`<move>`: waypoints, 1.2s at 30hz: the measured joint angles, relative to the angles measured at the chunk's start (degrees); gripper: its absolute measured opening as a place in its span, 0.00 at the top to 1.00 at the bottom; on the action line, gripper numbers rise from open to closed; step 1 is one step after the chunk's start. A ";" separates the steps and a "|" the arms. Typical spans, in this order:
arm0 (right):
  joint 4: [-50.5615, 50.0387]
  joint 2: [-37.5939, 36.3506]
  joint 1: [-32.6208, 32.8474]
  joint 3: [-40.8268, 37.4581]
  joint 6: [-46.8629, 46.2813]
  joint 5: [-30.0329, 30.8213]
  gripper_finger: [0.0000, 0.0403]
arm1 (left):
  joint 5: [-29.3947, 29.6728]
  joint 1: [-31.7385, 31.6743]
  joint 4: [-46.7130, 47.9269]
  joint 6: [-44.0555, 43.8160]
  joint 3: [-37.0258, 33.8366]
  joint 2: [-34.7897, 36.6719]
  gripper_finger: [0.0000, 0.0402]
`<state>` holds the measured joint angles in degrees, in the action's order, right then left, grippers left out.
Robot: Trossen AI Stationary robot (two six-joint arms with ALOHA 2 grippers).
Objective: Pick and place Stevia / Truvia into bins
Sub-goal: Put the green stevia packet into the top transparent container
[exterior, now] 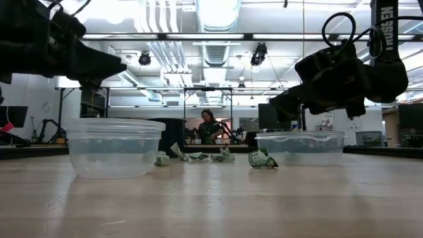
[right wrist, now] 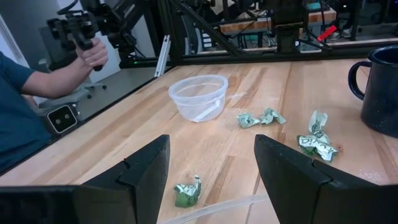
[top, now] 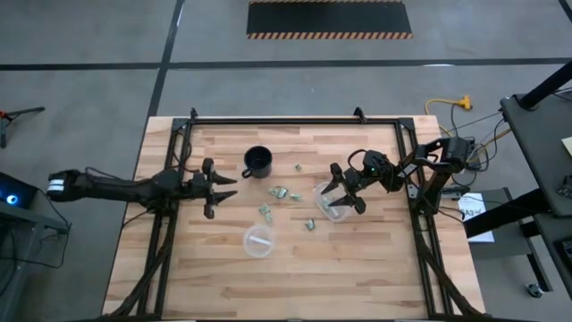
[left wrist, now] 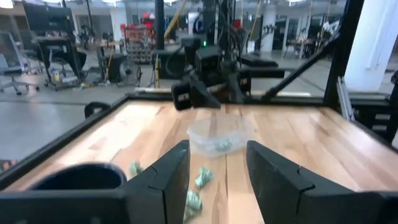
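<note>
A: A workshop hall with bright ceiling lights is seen behind a pale wooden butcher-block surface (top: 357, 259) framed in black rail. What is laid out on it?

B: Several small crumpled green-and-white paper sachets (top: 286, 193) are scattered loose near the middle. A round clear plastic tub (top: 258, 241) is set nearer the front edge, and an oblong clear plastic tub (top: 320, 199) stands further right. A black handled mug (top: 258, 162) is placed behind them.

A: How are the hands shown?

B: The right hand (top: 344, 191) is held over the oblong tub with its fingers about half open and nothing between them. The left hand (top: 217, 188) is held left of the sachets, well apart from them, its fingers parted and empty.

A: How far is the task judged to be?

B: Something green is seen in the oblong tub in the left wrist view, so a start may have been made. At least five sachets are left on the surface; most of the work is judged to remain.
</note>
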<state>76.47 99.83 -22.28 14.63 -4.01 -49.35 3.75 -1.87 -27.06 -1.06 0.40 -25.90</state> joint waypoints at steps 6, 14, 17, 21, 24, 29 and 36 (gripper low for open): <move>0.00 0.00 0.00 0.00 0.00 -0.01 0.44 | 0.00 0.00 6.32 0.36 -0.02 6.50 0.65; 0.02 0.00 0.02 0.00 0.15 -0.01 0.44 | 0.00 0.00 15.11 0.37 -0.07 15.15 0.65; 0.02 0.00 0.00 0.00 0.15 -0.01 0.44 | 0.02 0.00 18.03 0.37 -0.07 18.19 0.65; 0.02 0.00 0.00 0.00 0.13 -0.01 0.44 | 0.02 0.00 20.76 0.35 -0.09 21.87 0.65; 0.02 0.00 0.00 0.04 0.01 -0.01 0.44 | 0.00 0.00 23.57 0.35 -0.11 24.26 0.65; 0.04 0.00 0.00 0.35 -0.04 -0.01 0.44 | -0.17 0.00 25.74 0.35 0.18 24.11 0.65; 0.02 0.00 0.00 0.35 -0.04 -0.01 0.44 | -0.11 0.00 25.85 0.37 0.17 23.83 0.65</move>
<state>76.50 99.83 -22.28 14.98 -4.05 -49.36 3.64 -1.87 -1.21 -0.69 0.58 -2.07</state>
